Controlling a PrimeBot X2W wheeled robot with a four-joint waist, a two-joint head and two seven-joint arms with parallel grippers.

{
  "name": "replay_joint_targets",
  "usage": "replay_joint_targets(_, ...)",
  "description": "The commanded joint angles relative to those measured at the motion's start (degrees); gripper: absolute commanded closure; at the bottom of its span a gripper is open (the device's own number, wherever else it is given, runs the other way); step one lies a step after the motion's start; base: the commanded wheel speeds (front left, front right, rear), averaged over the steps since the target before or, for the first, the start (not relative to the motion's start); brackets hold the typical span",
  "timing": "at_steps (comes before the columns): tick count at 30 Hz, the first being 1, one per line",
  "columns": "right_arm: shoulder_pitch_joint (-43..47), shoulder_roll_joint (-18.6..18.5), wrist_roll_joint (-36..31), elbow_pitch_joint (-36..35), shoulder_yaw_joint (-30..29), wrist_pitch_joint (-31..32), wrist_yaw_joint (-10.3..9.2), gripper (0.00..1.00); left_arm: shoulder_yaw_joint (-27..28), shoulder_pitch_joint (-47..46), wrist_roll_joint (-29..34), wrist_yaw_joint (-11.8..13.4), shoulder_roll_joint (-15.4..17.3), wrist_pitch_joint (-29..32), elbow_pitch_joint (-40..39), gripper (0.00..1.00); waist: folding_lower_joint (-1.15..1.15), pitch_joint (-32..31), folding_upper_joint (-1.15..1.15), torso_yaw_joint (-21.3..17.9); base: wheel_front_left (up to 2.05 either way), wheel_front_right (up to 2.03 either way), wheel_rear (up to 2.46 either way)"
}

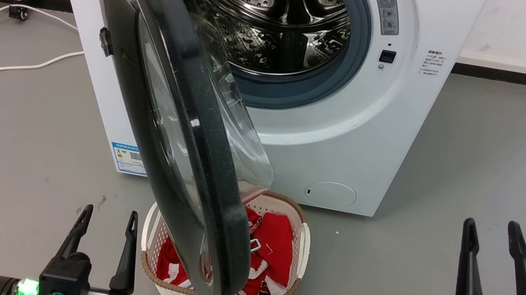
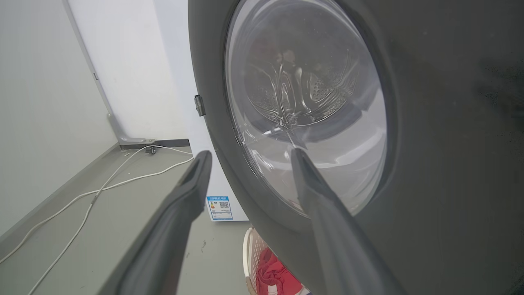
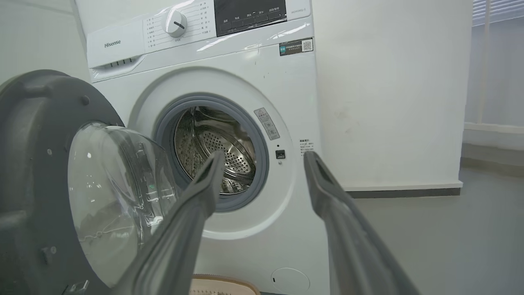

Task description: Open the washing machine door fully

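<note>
One washing machine door is seen swung out from the left side of the single washing machine. It is hinged there and is turned almost edge-on to the head view. Its black rim and bulging clear glass bowl are carried out over the near floor, and the drum mouth is left uncovered. One small dark catch is fixed on the rim's outer edge.

One perforated steel drum is exposed behind the door, ringed by one grey rubber seal. One small round white flap is set low on the right of the white front, and one blue label low on the left.

One cream laundry basket is placed on the floor just in front of the machine. It is partly hidden by the door's lower edge, and red clothing is heaped inside it. Two runs of white cable are laid across the grey floor to the far left.

Two grippers are shown, both empty. The left gripper is held near, just left of the door's outer face, with its two fingers spread apart and nothing between them. Contact with the door cannot be judged. The right gripper is held well apart to the right, with its two fingers likewise parted and pointed towards the machine's front.
</note>
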Motion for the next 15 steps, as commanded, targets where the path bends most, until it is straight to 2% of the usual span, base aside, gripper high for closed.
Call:
replay_joint_targets(1, 0.79, 0.63, -2.70, -0.58, -0.45, -0.12, 0.01, 0.00, 0.04, 0.26, 0.06, -0.18, 0.02, -0.16, 0.00, 0.00, 0.00, 0.03, 0.00, 0.07, 0.00, 0.00, 0.00)
replay_joint_targets(6, 2.27, 3.10, -8.59, 0.72, -1.64, -0.12, 0.01, 0.00, -0.05, 0.08, 0.09, -0.25, -0.04, -0.16, 0.16, 0.00, 0.00, 0.01, 0.00, 0.46, 0.00, 0.00, 0.00)
replay_joint_targets(15, 4.68, 4.60, -11.48, 4.03, -3.26, -0.12, 0.00, 0.00, -0.18, 0.01, 0.11, -0.32, -0.16, -0.15, 0.05, 0.00, 0.00, -0.02, 0.00, 0.90, 0.00, 0.00, 0.00)
